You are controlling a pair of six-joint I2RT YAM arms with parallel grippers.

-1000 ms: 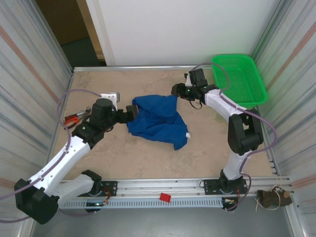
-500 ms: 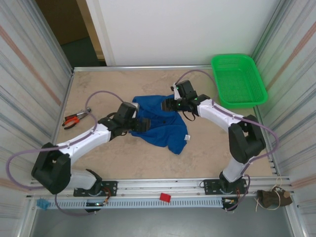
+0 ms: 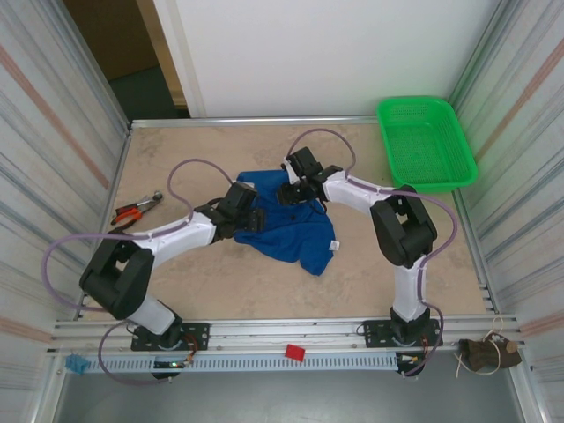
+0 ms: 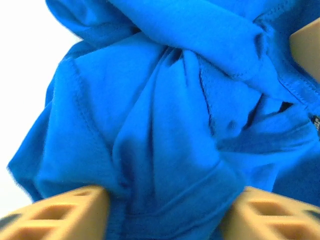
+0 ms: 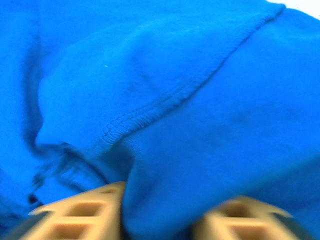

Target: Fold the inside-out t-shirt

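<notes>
We grasp the crumpled inside-out t-shirt [image 3: 291, 231], right gripper [image 5: 159, 210] seemingly clamped on a fold, left gripper [image 4: 167, 210] straddling cloth, its bite unclear; next we must spread it flat.

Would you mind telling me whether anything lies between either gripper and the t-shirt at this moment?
Nothing visible does. The left gripper and the right gripper are both down on the blue t-shirt, and the wrist views show its cloth bunched directly between their fingers.
</notes>
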